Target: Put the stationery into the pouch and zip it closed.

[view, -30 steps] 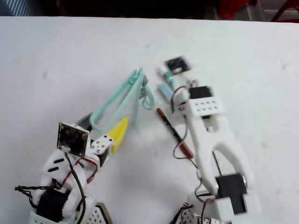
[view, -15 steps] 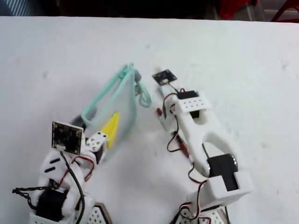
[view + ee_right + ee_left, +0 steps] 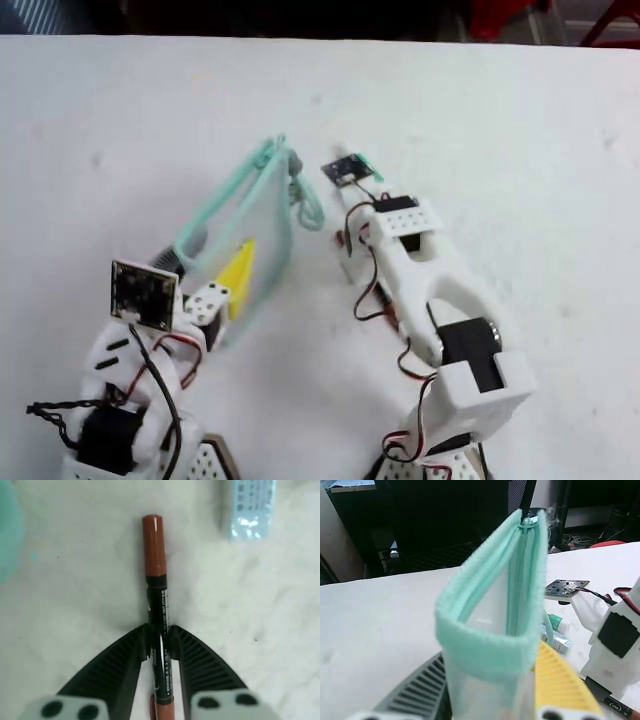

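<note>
As far as can be judged, barely started on the packing: nothing to be seen yet through the clear walls of the pouch [image 3: 487, 647], gripped from both sides by the left end effector [image 3: 215, 262] and propped upright over the worktop [image 3: 500, 120] with its green zip [image 3: 520, 585] undone and its mouth gaping. Finds the right end effector [image 3: 160, 635] near it, clenched tight on the barrel of a brown-capped pen [image 3: 156, 580], cap end poking out past the tips. Leaves plenty to do, seemingly: carrying the pen across to the open mouth, collecting a pale blue packet [image 3: 250, 507] and a small white tube [image 3: 556, 624] with a green end lying near the right arm [image 3: 430, 290], then running the zip shut. Cannot tell between a pen lifted clear and a pen pressed flat to the worktop. Buries most of the pen and the loose items beneath the right arm in the high view; cuts off the bottom of the pouch at the edge of the left wrist view, so no ruling out something small down there. Hard to make out the zip slider as well, though probably at the far end of the mouth, near a green loop of cord [image 3: 315, 215]
</note>
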Motion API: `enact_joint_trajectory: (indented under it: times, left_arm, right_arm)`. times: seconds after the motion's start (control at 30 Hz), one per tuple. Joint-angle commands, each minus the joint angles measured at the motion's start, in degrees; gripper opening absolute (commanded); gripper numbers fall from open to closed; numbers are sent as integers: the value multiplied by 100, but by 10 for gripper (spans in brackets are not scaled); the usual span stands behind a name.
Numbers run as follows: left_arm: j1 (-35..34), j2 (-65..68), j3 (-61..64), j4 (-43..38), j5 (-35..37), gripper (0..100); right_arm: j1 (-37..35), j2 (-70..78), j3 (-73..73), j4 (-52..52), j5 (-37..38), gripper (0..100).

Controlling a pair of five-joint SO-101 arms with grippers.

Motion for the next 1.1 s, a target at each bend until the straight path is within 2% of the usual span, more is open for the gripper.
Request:
enact_joint_trajectory:
  times: [0.0,0.1,1.07]
  left_arm:
    - [-57,-4,-35,-149,62,219]
    - [-57,-4,-35,-149,62,219]
    - [-40,-4,-35,-149,35,219]
  right_arm:
    - [-13,22,-114,-4,62,51]
    - [-4,22,-114,-4,62,13]
    - [127,13,-132,-48,62,17]
